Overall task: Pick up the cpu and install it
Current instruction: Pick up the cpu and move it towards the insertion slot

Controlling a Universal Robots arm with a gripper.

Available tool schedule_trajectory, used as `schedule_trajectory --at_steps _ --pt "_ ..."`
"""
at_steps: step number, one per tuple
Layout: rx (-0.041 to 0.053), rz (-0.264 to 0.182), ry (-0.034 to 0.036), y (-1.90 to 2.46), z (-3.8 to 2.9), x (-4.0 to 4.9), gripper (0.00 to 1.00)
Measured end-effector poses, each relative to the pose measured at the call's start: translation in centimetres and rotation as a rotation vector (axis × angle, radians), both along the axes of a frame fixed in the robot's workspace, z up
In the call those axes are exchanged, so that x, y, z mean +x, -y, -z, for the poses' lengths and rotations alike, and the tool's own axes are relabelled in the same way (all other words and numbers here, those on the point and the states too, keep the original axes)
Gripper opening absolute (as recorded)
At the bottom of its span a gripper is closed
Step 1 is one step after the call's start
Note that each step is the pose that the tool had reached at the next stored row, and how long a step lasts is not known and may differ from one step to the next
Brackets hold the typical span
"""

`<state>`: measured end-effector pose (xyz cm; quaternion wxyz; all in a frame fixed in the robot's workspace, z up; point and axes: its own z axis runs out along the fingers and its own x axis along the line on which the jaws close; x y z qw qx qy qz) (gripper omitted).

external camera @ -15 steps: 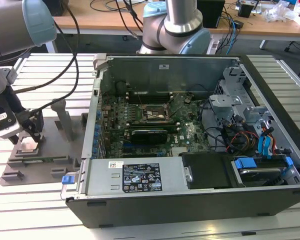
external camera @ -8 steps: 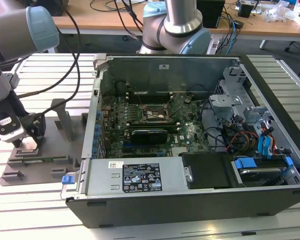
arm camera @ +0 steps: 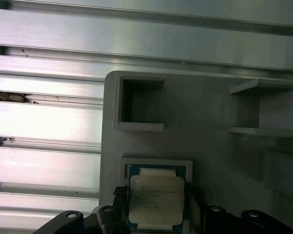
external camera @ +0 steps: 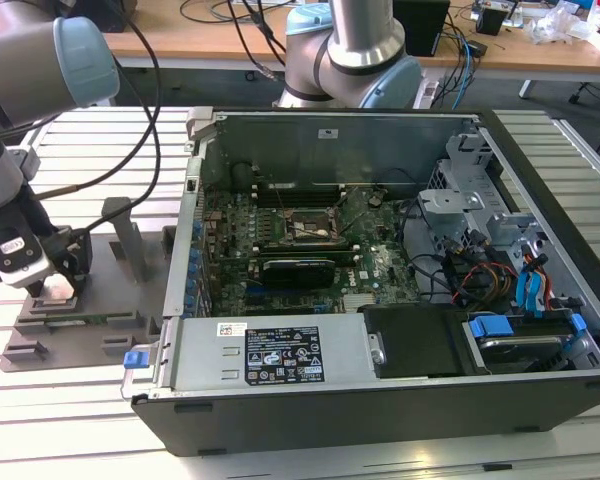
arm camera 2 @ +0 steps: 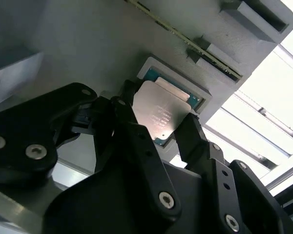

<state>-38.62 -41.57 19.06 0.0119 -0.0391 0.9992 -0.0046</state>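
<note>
The gripper (external camera: 55,285) hangs low over the grey tray (external camera: 80,322) in the exterior view, with the motherboard socket (external camera: 310,232) well apart to that view's right. In the second wrist view its fingers (arm camera 2: 132,126) pinch the cpu (arm camera 2: 161,109) by opposite edges, the chip squarely between them. In the first wrist view the cpu lies at the tray's recess.

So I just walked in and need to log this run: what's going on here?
A robot arm has its gripper lowered onto the cpu, which sits in a square recess of the grey tray on the exterior view's left. Both wrist views show the gripper right at the chip. The cpu is not yet in the socket inside the open computer case beside the tray.
</note>
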Motion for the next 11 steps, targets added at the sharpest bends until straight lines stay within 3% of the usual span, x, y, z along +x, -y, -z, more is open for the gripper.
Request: schedule_trajectory --at_steps 11 --pt "0.0 0.0 0.0 0.0 0.06 0.0 0.55"
